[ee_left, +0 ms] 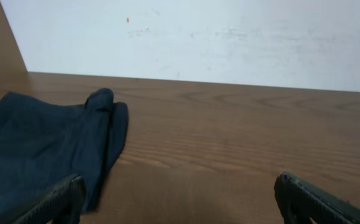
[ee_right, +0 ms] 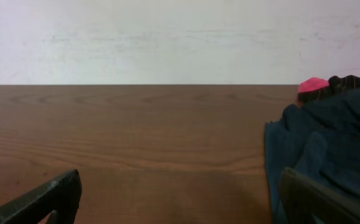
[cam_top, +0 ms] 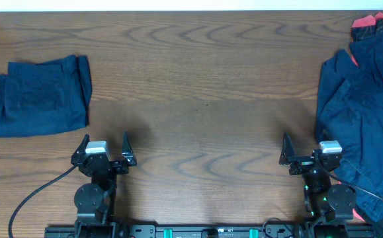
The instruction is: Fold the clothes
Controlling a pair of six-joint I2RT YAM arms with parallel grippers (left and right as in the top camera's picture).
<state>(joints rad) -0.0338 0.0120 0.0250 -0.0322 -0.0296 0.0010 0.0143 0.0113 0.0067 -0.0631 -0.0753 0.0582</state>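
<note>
Clothes heap (cam_top: 363, 112) right (rumpled), folded piece (cam_top: 42, 96) left, left gripper (ee_left: 178, 190) and right gripper (ee_right: 180, 190) gaping, empty

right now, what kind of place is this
Likely a robot test bench, not a home: a wood table against a blank white wall, with a folded garment and an unfolded pile staged at either end.

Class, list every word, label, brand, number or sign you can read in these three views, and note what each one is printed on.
No readable text in any view.
Folded navy garment: no label or print showing.
Pile of navy clothes: no tag or print showing.
Table: only wood grain.
Wall: faint smudges only, no writing.
</note>
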